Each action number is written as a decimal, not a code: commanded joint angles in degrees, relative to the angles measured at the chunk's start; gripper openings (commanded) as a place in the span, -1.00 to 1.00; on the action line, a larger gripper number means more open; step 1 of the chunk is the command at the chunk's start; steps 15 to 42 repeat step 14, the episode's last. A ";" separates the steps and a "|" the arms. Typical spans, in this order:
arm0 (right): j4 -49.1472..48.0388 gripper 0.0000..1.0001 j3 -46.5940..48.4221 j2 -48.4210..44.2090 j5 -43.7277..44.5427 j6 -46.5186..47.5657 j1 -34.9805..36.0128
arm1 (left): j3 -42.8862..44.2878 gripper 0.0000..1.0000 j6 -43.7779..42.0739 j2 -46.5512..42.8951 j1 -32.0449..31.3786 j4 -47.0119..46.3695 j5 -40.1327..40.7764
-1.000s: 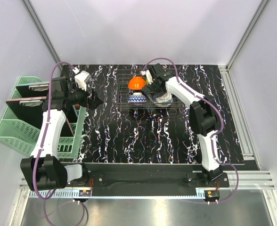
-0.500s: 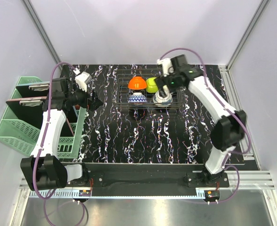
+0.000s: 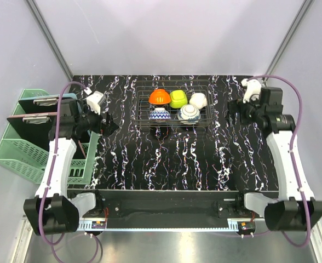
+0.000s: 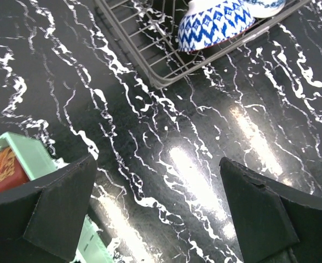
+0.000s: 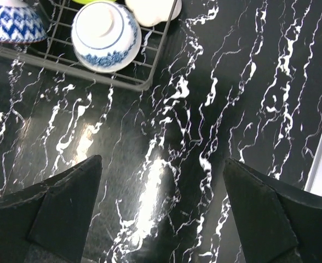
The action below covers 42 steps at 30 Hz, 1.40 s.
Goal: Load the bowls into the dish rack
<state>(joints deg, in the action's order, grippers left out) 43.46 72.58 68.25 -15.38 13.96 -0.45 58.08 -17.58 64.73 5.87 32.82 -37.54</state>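
Five bowls [image 3: 178, 98]: in dish rack [image 4: 144, 52], your wrist views crop most.
Left claw [image 4: 156, 163]: wide, empty.
Right claw [image 5: 162, 161]: wide, empty, surface [image 5: 243, 82] open beneath.

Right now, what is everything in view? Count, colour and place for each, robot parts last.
orange bowl: one, orange, rack's far row, left
lime-green bowl: one, lime-green, far row, middle
white bowl: one, white, far row, right
zigzag bowl: one, blue-and-white, near row, left
floral bowl: one, white with blue pattern, near row, right
dish rack: one, grey wire, table's far middle
table: one, black with white veins, under the rack
basket: one, mint-green, beside table's left edge
left gripper: one, black, open and empty, left of rack
right gripper: one, black, open and empty, right of rack
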 commanded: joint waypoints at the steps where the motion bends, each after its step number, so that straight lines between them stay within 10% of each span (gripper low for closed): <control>1: -4.43 0.99 -5.60 -6.19 -2.47 0.55 -1.66 | -2.71 0.98 0.27 -5.04 0.55 -4.51 3.86; 42: -4.97 0.99 -6.75 -8.31 -5.10 -1.39 -1.66 | -5.26 0.98 2.73 -11.03 0.99 -7.50 7.39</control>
